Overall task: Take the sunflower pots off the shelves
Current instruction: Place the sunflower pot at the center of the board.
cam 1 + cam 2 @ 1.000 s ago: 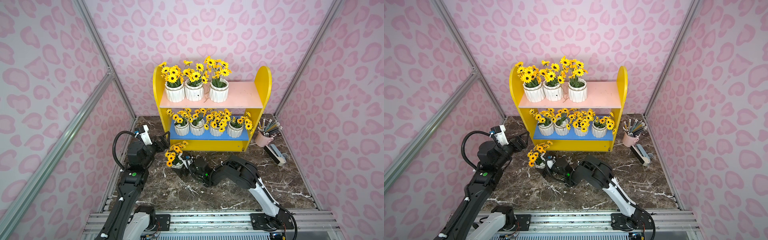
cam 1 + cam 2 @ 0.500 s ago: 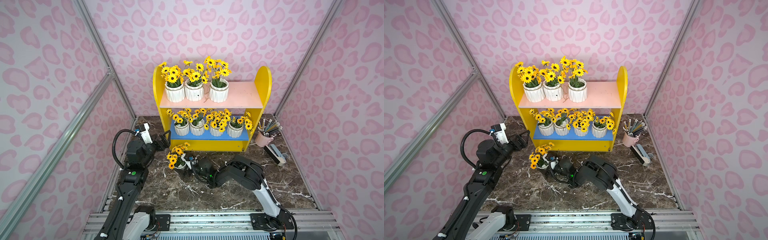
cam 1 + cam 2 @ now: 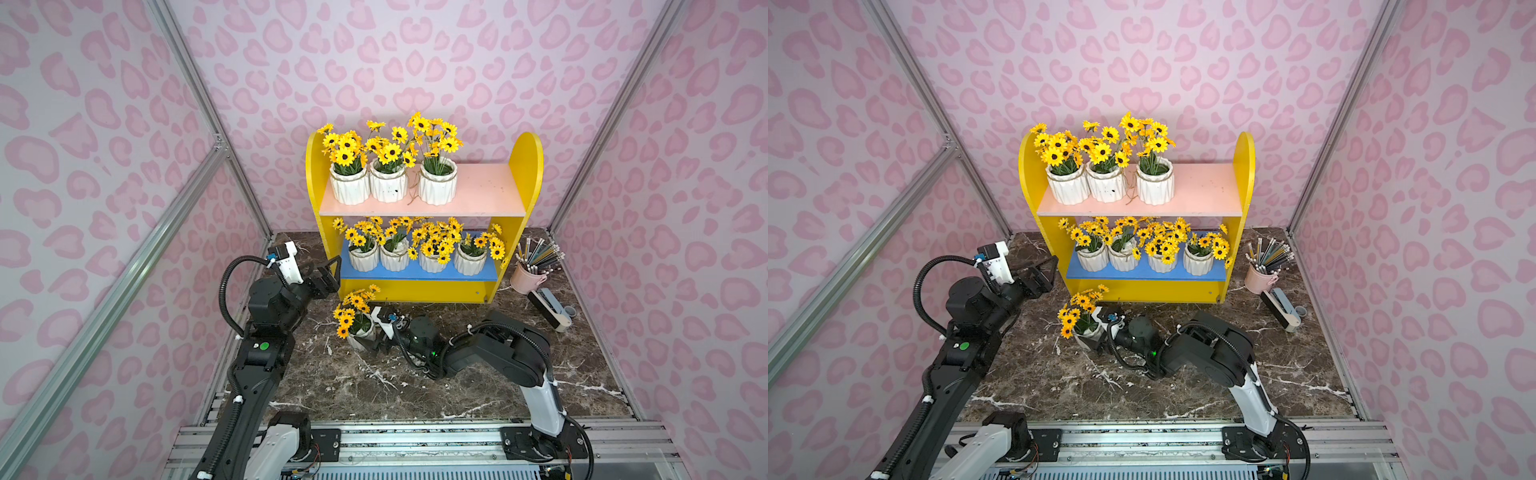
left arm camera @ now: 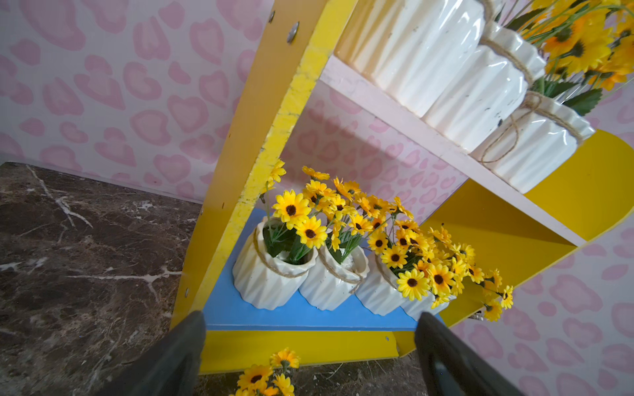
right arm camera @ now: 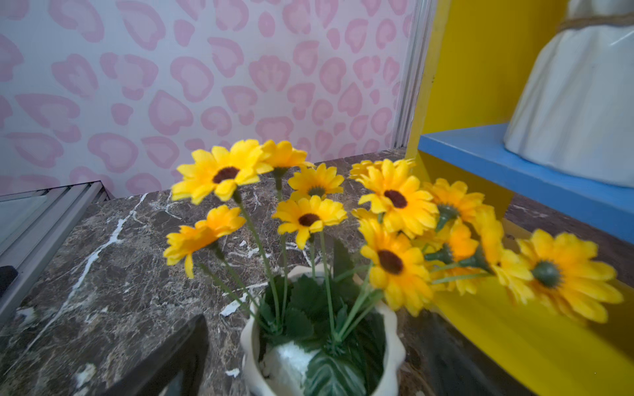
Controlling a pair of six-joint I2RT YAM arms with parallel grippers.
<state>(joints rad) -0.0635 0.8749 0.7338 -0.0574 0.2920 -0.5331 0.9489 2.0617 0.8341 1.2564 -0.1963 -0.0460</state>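
Note:
The yellow shelves [image 3: 528,166] [image 3: 1244,166] stand at the back of the marble table. Three sunflower pots [image 3: 388,185] sit on the pink upper board, several more [image 3: 395,259] [image 4: 271,281] on the blue lower board. One sunflower pot [image 3: 359,334] [image 3: 1088,332] [image 5: 319,343] stands on the marble in front of the shelves' left end. My right gripper [image 3: 371,330] [image 5: 315,356] is open, a finger on each side of that pot, with a gap showing. My left gripper [image 3: 332,276] [image 4: 310,322] is open and empty, just left of the lower board's front edge.
A pink cup of pencils [image 3: 525,280] stands right of the shelves, with a small black-and-grey device [image 3: 548,309] lying in front of it. Pink patterned walls close in both sides and the back. A metal rail [image 3: 415,440] runs along the table's front.
My right arm's elbow and wrist have shifted to the right while the pot on the marble shifted slightly to the right and front. The left gripper has risen slightly.

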